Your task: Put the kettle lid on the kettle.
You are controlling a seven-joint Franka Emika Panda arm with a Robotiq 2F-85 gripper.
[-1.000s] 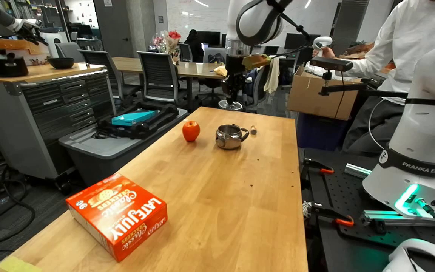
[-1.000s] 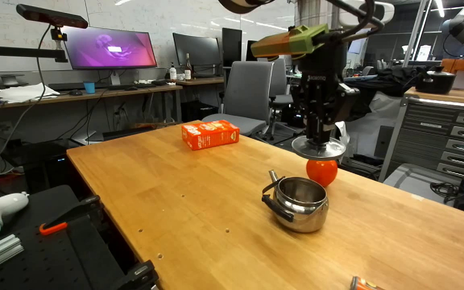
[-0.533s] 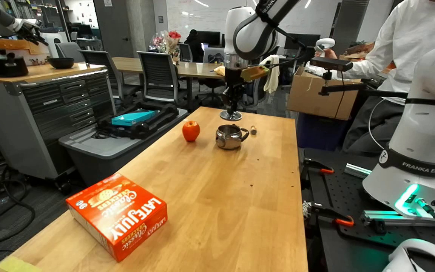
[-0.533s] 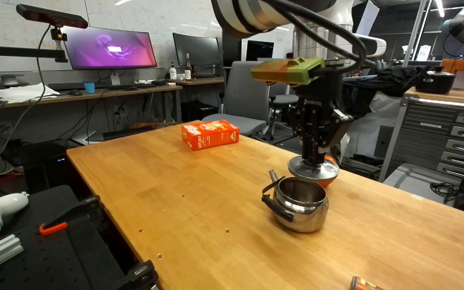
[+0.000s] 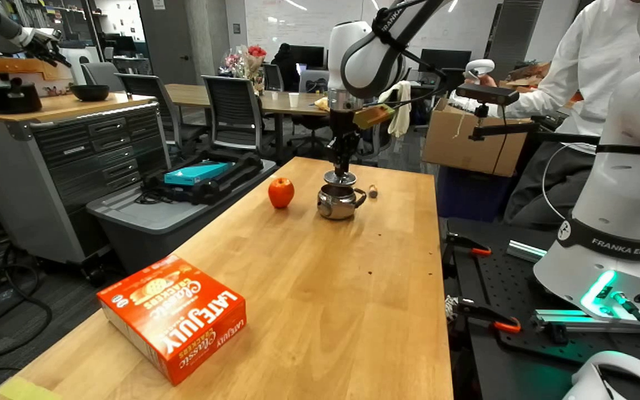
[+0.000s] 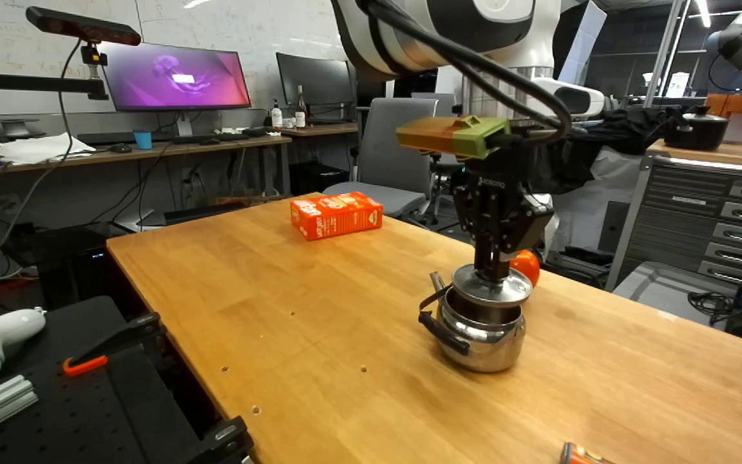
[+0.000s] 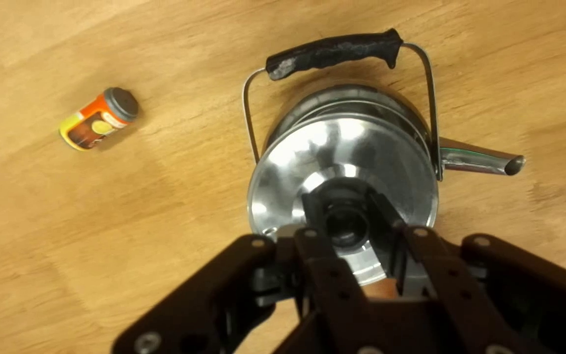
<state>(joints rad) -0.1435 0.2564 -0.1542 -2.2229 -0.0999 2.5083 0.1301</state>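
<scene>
Kettle lid (image 6: 492,294) poised over the kettle (image 6: 484,343)

The fingers (image 6: 487,259) pinch the lid's knob (image 7: 347,228), presumably so the underside is free to seat. From here, the handle (image 7: 337,52) looks folded aside, leaving the mouth (image 6: 487,314) open. The lid hangs below the fingers, just over the mouth, unseated.

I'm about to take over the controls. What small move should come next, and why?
I'd probably lower the lid gently toward the kettle. The tool grips its dark knob, and in an exterior view the lid hovers over the kettle, whose dark inside shows below it, so it seems not yet seated.
</scene>
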